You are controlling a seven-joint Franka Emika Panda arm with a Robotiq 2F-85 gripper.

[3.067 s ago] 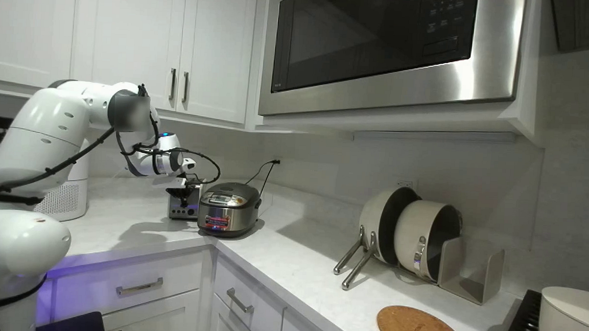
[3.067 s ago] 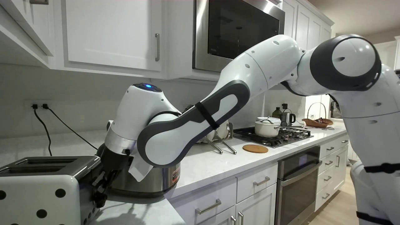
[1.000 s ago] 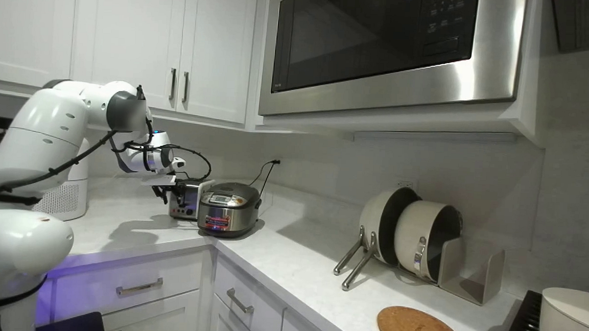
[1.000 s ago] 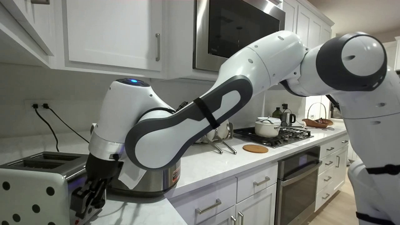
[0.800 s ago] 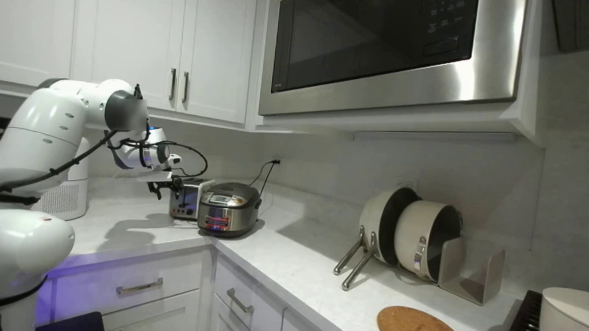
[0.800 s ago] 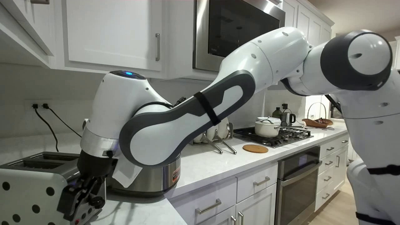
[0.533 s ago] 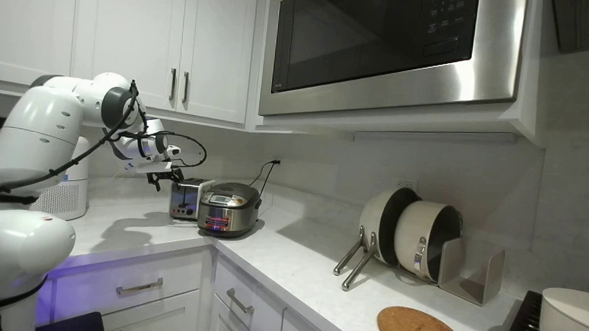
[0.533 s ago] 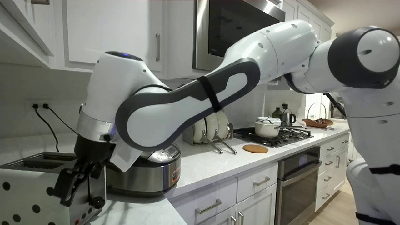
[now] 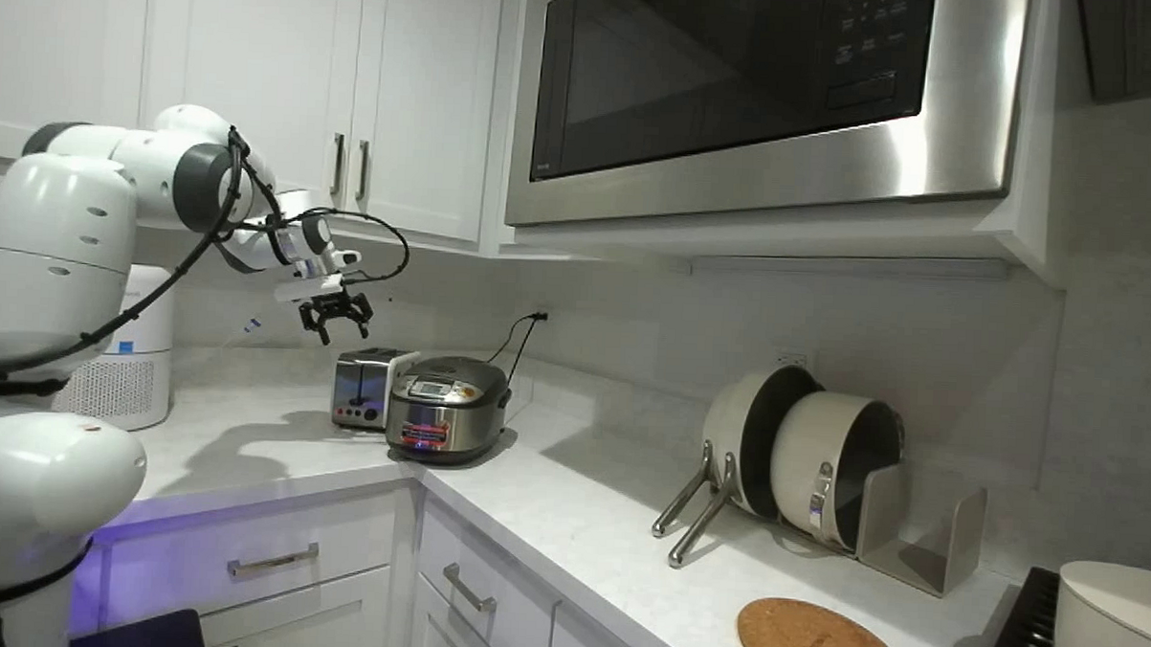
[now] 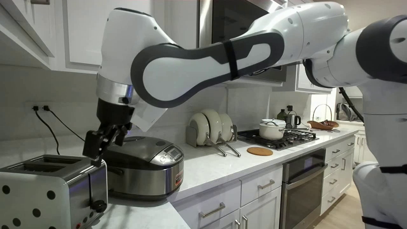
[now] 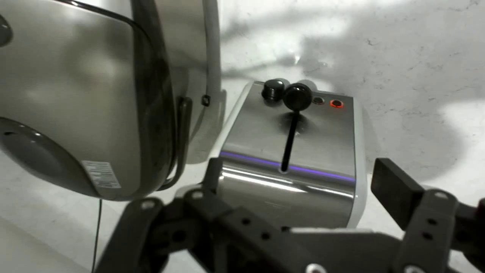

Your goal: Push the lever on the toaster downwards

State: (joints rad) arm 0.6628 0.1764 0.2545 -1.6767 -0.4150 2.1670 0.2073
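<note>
The gripper (image 9: 344, 335) hangs in the air above the toaster (image 11: 322, 140), its fingers (image 11: 396, 191) spread well apart; in the wrist view the toaster shows between them. The toaster stands upright on the pale counter (image 9: 569, 496), by the inside corner, with the cooker (image 9: 443, 410) just beside it; it is unclear whether those two touch. Its lever (image 11: 298, 97), round and black, sits at the bottom of the narrow track (image 11: 290, 140) in the metal front (image 11: 257, 129). A black dial (image 11: 273, 89) is just beside the lever on the cooker's side; on the opposite side come a small button (image 11: 318, 100) and then a red-lit button (image 11: 336, 103). A thin purple streak (image 11: 322, 173) of light crosses the front near the top of the track. In an exterior view the toaster's white side (image 10: 28, 203) shows black dots, and two dark slots (image 10: 41, 167) run along its top. The cooker's lid (image 10: 140, 148) is down, its panel (image 10: 168, 156) facing out. Two plugs (image 10: 46, 107) sit in the wall outlet (image 10: 29, 105) behind. Further along the counter, pale pans (image 10: 213, 127) stand on edge in a rack (image 9: 965, 543), their handles (image 9: 703, 513) jutting forward, and a round cork mat (image 9: 818, 638) lies flat near the stove (image 10: 249, 136), which bears a pale pot (image 10: 272, 132). The microwave (image 9: 737, 80) is built in above the counter, next to white cabinets (image 9: 421, 98). A tall white appliance (image 9: 128, 389), partly hidden by the arm (image 10: 178, 79), stands at the far end from the stove.
</note>
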